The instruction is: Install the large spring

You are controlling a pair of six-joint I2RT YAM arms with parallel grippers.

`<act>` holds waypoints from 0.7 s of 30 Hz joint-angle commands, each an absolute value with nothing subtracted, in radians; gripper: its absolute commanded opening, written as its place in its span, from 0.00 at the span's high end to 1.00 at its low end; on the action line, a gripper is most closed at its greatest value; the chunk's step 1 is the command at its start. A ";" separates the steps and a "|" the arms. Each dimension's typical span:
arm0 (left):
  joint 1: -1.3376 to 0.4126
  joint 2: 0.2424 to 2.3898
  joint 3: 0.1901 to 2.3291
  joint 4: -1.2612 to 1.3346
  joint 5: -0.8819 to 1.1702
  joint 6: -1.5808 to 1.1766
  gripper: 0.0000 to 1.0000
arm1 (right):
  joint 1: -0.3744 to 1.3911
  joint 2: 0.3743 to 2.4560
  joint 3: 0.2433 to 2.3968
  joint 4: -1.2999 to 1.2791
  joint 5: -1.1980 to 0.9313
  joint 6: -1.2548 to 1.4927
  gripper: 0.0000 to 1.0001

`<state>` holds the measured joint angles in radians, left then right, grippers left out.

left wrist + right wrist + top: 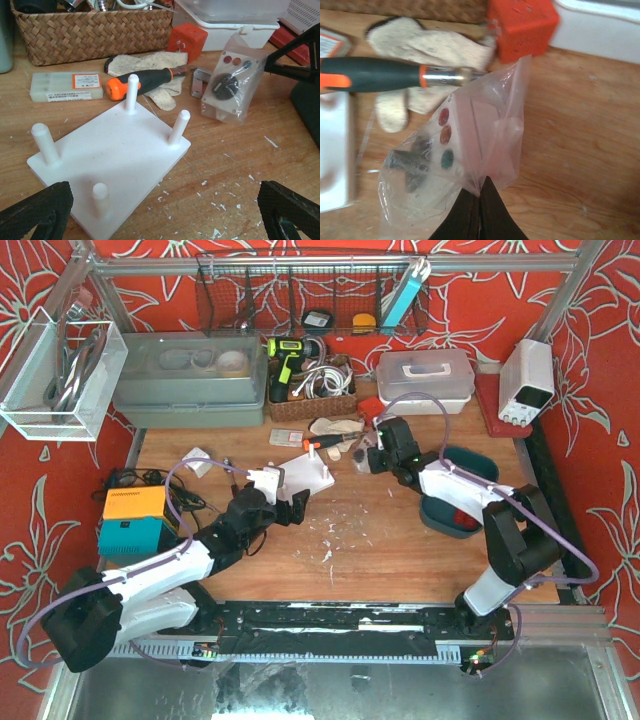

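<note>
White peg plate, orange-black screwdriver, tan woven basket, orange block, clear bag, red floral-patterned walls, orange-teal box.

Ahead of my left gripper, a woven basket stands at the far side of the wooden bench. Nearer to the gripper than the basket lies a pale work glove, with an orange-and-black screwdriver across it. Left of them lies a clear plastic case with an orange label. Right of the basket sits an orange block, in front of a white lidded box.
</note>
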<state>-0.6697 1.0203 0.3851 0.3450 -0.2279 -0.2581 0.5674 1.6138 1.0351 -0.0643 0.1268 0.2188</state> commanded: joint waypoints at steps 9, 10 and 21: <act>-0.678 1.012 0.407 0.353 -0.245 -0.248 0.00 | 0.488 1.726 1.012 -0.028 0.164 0.309 0.99; -0.678 1.012 0.406 0.355 -0.239 -0.247 0.00 | 0.487 1.735 1.020 -0.037 0.171 0.307 0.96; -0.681 0.998 0.379 0.413 -0.157 -0.229 0.00 | 0.482 1.734 1.087 -0.164 0.232 0.330 0.56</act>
